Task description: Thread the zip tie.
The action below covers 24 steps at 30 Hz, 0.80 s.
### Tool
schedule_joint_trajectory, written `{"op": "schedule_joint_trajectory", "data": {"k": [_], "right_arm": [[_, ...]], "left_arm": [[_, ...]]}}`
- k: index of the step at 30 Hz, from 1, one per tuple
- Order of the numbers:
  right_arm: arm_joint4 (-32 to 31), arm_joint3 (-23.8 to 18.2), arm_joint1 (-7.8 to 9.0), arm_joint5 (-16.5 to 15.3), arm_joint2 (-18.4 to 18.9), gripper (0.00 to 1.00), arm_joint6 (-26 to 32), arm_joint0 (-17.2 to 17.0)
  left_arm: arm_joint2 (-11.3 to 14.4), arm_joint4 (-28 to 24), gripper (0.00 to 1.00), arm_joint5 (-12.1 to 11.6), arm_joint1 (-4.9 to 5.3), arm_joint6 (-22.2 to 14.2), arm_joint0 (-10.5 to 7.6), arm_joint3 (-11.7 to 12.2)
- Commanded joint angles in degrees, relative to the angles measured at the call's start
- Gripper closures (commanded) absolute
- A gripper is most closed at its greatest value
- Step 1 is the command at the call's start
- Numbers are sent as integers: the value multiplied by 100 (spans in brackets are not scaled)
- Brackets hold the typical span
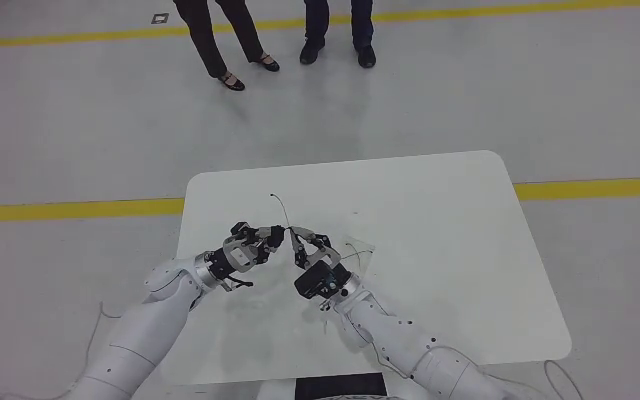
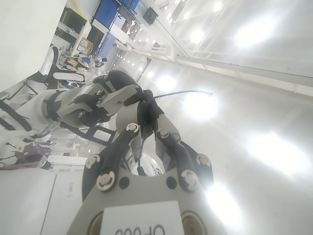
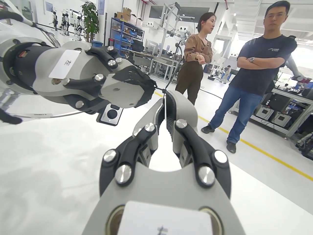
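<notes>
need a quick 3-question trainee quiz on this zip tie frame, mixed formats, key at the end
1. True or false: the zip tie lies flat on the table.
2. Multiple choice: the left gripper is A) wide open, B) shut on the zip tie, C) pressed flat on the table.
3. Short answer: how do the left gripper and the right gripper stand to each other?

Key
1. False: both grippers hold it up off the table, with its free end sticking out into the air.
2. B.
3. Tip to tip, facing each other, over the table.
</notes>
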Motion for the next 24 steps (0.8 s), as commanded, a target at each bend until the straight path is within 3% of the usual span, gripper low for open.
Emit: {"op": "schedule_joint_trajectory", "data": {"k": [1, 5, 16, 19, 24], "right_arm": [[0, 2, 0, -6, -3, 94, 6, 6], [0, 6, -1, 12, -19, 100, 10, 19], [0, 6, 7, 66, -50, 100, 70, -1], [0, -12, 16, 54, -53, 85, 75, -14], [0, -55, 38, 65, -74, 83, 62, -41]], "left_arm": [[0, 0, 100, 0, 0, 0, 0, 0], [0, 0, 100, 0, 0, 0, 0, 0], [0, 0, 100, 0, 0, 0, 0, 0], [0, 0, 100, 0, 0, 0, 0, 0], [0, 0, 100, 0, 0, 0, 0, 0]]}}
